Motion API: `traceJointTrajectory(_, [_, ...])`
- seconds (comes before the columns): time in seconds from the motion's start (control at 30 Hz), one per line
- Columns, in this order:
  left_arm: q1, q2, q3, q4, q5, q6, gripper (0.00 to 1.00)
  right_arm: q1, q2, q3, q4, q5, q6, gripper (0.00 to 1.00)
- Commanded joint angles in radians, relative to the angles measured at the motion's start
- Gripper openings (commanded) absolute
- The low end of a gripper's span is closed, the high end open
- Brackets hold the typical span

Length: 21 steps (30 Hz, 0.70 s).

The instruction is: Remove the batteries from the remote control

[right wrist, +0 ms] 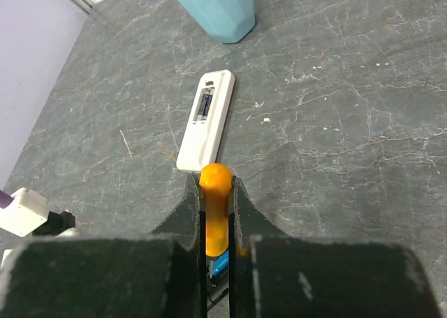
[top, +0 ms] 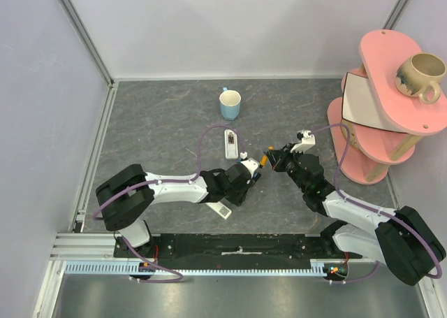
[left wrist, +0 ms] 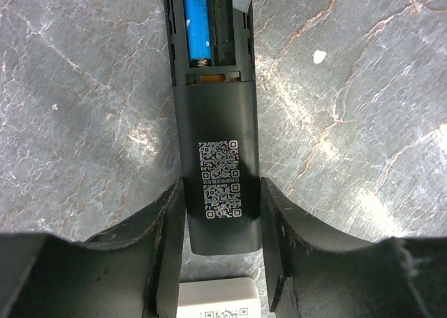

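My left gripper [left wrist: 222,217] has its jaws clamped on the sides of a slim black plastic remote control [left wrist: 218,122] bearing a white QR sticker; just ahead of them its bay lies open with a blue cylindrical battery [left wrist: 197,21] seated inside; my right gripper [right wrist: 216,223] pinches an orange-handled prying tool, its rounded end poking past the tips; beyond them a white remote [right wrist: 207,119] lies flat on the grey marbled table [right wrist: 349,122], with a pale blue cup [right wrist: 216,7] farther off
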State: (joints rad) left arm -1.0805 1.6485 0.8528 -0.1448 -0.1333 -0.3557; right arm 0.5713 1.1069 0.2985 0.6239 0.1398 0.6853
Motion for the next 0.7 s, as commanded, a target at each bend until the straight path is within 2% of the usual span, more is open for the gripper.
traceJointTrajectory(0.0, [-0.03,0.042,0.029,-0.09,-0.062,-0.106,0.55,0.001,-0.01,-0.007,0.014,0.034,-0.012,0.0])
traceJointTrajectory(0.1, [-0.041,0.047,0.031,-0.088,-0.052,-0.12,0.62,-0.001,-0.013,-0.012,0.014,0.034,-0.013,0.0])
traceJointTrajectory(0.2, [-0.047,0.043,0.026,-0.082,-0.029,-0.13,0.64,-0.001,-0.024,-0.013,0.01,0.035,-0.012,0.0])
traceJointTrajectory(0.3, [-0.059,0.028,0.016,-0.058,0.0,-0.131,0.64,-0.001,-0.028,-0.015,0.007,0.037,-0.015,0.0])
traceJointTrajectory(0.53, [-0.079,-0.007,-0.027,0.115,0.179,-0.121,0.63,-0.001,-0.016,-0.019,0.022,0.026,-0.015,0.0])
traceJointTrajectory(0.6, [-0.078,-0.016,-0.035,0.128,0.161,-0.123,0.63,0.001,-0.018,-0.022,0.027,0.023,-0.015,0.0])
traceJointTrajectory(0.67, [-0.076,-0.032,-0.032,0.1,0.083,-0.123,0.63,-0.001,-0.025,-0.025,0.027,0.018,-0.015,0.0])
